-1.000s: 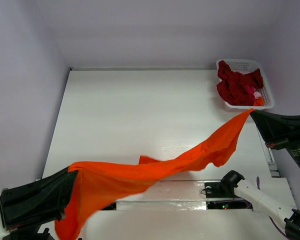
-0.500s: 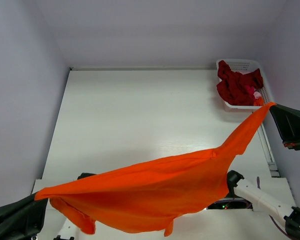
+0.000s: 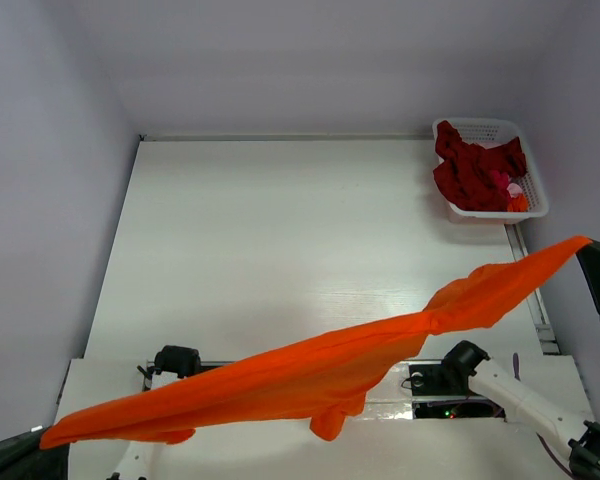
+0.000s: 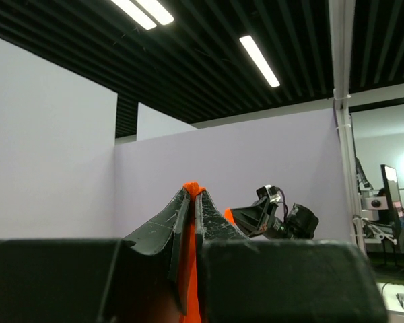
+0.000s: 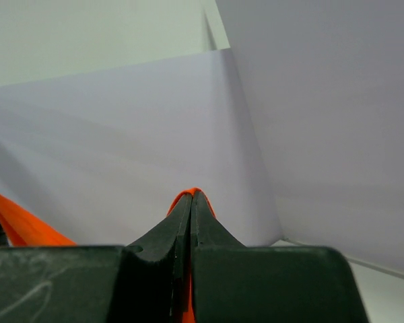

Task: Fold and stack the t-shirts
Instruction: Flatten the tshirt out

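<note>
Currently, white table (image 3: 280, 230) spanned above near edge by bright orange cloth t-shirt (image 3: 320, 365), stretched taut in air. Dark red t-shirts (image 3: 470, 170) heaped in white latticed plastic basket (image 3: 485, 127), far right corner. Left gripper (image 4: 192, 192) and right gripper (image 5: 190, 195) each clamped on orange cloth.

Pale lilac walls (image 3: 40, 150), white table (image 3: 280, 220), ceiling strip lights (image 4: 259, 60)

Orange t-shirt (image 3: 320, 365) bars the front (table (image 3: 280, 230) beyond lies open).
</note>
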Available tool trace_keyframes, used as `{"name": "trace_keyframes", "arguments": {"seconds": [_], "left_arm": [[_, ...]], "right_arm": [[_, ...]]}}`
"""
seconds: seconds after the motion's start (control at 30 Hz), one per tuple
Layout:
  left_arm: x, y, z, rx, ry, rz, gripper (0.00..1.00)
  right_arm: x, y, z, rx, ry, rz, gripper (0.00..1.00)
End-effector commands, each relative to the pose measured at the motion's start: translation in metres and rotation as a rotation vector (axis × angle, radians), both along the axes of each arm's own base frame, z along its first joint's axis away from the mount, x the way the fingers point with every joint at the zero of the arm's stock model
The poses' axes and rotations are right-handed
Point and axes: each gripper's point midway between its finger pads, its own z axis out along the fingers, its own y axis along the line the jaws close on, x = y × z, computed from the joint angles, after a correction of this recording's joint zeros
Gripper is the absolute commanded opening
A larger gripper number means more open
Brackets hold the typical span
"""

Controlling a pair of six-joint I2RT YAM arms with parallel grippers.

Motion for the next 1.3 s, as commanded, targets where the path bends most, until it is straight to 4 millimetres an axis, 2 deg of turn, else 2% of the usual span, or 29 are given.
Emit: {"name": "trace_keyframes", "arguments": {"seconds": [0.0,0.27,0.37,0.5,0.63,0.8,0.87,0.93,1.03,1.17,1.2,1.27], "left_arm": [[-0.034,0.009,0.003,-0.034,-0.105,-0.03,0.0],[-0.065,0.018,-0.002,-0.042,-0.179,-0.09,0.0],[-0.08,0.027,-0.005,-0.049,-0.223,-0.154,0.0],[-0.089,0.034,-0.009,-0.045,-0.255,-0.225,0.0],[-0.098,0.042,-0.014,-0.04,-0.29,-0.291,0.0],[-0.097,0.041,-0.014,-0.033,-0.282,-0.294,0.0],[-0.087,0.041,-0.013,-0.043,-0.246,-0.276,0.0],[-0.07,0.041,-0.012,-0.063,-0.195,-0.24,0.0],[-0.033,0.037,-0.015,-0.083,-0.087,-0.203,0.0],[0.023,0.028,-0.025,-0.08,0.05,-0.121,0.0],[0.044,0.022,-0.031,-0.073,0.098,-0.108,0.0],[0.073,0.016,-0.036,-0.068,0.16,-0.084,0.0]], "right_arm": [[-0.029,-0.017,0.015,0.062,-0.078,0.031,0.0],[-0.074,-0.034,0.019,0.104,-0.158,0.122,0.0],[-0.093,-0.041,0.023,0.119,-0.202,0.16,0.0],[-0.118,-0.046,0.029,0.124,-0.254,0.226,0.0],[-0.132,-0.047,0.031,0.132,-0.287,0.277,0.0],[-0.131,-0.044,0.031,0.132,-0.28,0.295,0.0],[-0.124,-0.041,0.028,0.13,-0.259,0.29,0.0],[-0.107,-0.034,0.023,0.125,-0.211,0.267,0.0],[-0.081,-0.024,0.014,0.113,-0.147,0.218,0.0],[-0.031,-0.004,-0.01,0.071,-0.024,0.132,0.0],[-0.022,-0.001,-0.014,0.059,-0.011,0.109,0.0],[-0.001,0.005,-0.022,0.043,0.037,0.062,0.0]]}}
